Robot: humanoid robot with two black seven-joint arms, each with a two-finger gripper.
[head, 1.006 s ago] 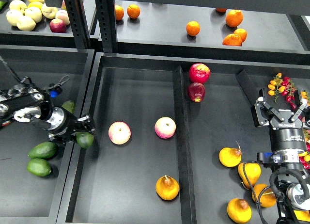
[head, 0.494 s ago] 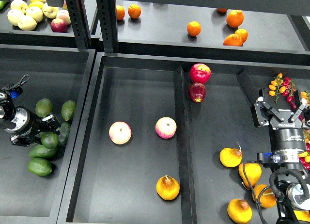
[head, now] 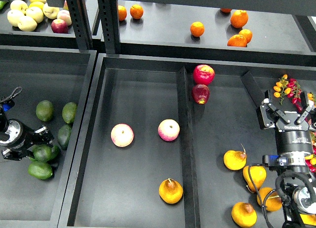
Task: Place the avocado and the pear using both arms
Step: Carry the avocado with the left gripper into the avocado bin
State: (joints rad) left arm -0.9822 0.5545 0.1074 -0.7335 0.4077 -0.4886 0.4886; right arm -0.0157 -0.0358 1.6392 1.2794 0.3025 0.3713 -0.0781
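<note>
The avocado sits in the left tray, caught between the fingers of my left gripper, which is clenched around it low at the tray's near side. Another dark avocado lies just nearer and touches that cluster, a narrower one lies just to the right, and two more rest farther back, side by side.

The pear stands alone near the front of the middle tray, beside its right wall, stem up. Two pink-yellow apples lie farther back in the same tray, well apart from the pear.

My right gripper hangs over the right tray with its fingers spread and nothing between them. Four more orange-yellow pears cluster near that arm, and two red apples sit at the far left corner of that tray.
</note>
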